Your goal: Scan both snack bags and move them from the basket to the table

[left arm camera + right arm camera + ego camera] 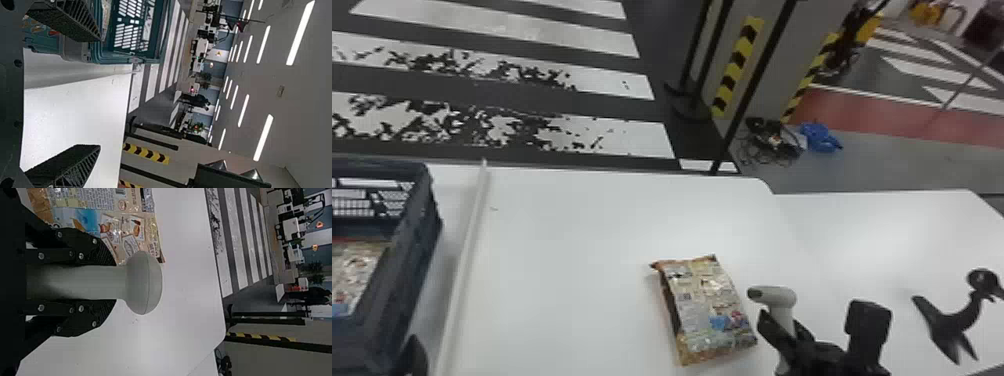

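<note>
In the head view, one snack bag (709,310) lies flat on the white table (572,250), just left of my right gripper (784,332). That gripper (109,282) is shut on the grey handheld scanner (143,282), whose rounded head sticks out past the fingers; the same snack bag (117,227) lies close beside it, partly hidden by one finger. The other snack bag (354,275) is inside the dark basket (419,240) at far left. Part of my left gripper (414,357) shows by the basket's near right side. In its wrist view, the left gripper (66,94) stands open and holds nothing.
A raised white strip (464,260) runs along the table between basket and bag. Toward the right is a black stand (952,320) with a curved neck. Beyond the far table edge are black posts (757,85) and a striped floor.
</note>
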You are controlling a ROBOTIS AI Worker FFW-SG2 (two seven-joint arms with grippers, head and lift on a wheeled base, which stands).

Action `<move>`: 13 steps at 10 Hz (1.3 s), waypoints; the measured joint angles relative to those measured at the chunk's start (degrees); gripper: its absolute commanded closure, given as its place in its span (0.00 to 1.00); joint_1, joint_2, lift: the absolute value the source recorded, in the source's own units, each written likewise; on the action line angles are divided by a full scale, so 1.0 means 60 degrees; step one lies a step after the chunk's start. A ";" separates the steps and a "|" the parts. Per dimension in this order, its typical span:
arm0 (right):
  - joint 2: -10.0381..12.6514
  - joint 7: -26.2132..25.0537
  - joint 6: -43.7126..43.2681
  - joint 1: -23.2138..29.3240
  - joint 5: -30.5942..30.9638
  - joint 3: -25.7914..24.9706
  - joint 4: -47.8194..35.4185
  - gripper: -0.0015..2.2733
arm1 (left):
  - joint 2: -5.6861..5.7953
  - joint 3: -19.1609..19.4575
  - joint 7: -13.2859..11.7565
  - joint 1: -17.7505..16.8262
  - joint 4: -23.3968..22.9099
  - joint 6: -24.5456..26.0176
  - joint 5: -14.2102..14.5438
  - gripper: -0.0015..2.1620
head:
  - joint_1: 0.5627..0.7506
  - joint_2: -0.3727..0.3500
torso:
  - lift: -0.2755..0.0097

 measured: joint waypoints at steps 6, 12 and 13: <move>0.0277 -0.0416 0.0019 0.0499 0.0189 0.1239 -0.0794 0.99 | 0.0114 -0.0121 0.0071 -0.0064 -0.0010 0.0000 -0.0012 0.01 | 0.70 0.17 | 0.62; 0.0278 -0.0668 -0.0274 0.0476 0.0744 0.2302 -0.0734 0.99 | 0.0122 -0.0132 0.0094 -0.0028 -0.0067 -0.0029 -0.0015 0.01 | 0.70 0.28 | 0.62; 0.0278 -0.0676 -0.0351 0.0428 0.0763 0.2347 -0.0626 0.99 | 0.0112 -0.0140 0.0095 -0.0009 -0.0101 -0.0029 -0.0027 0.01 | 0.70 0.29 | 0.62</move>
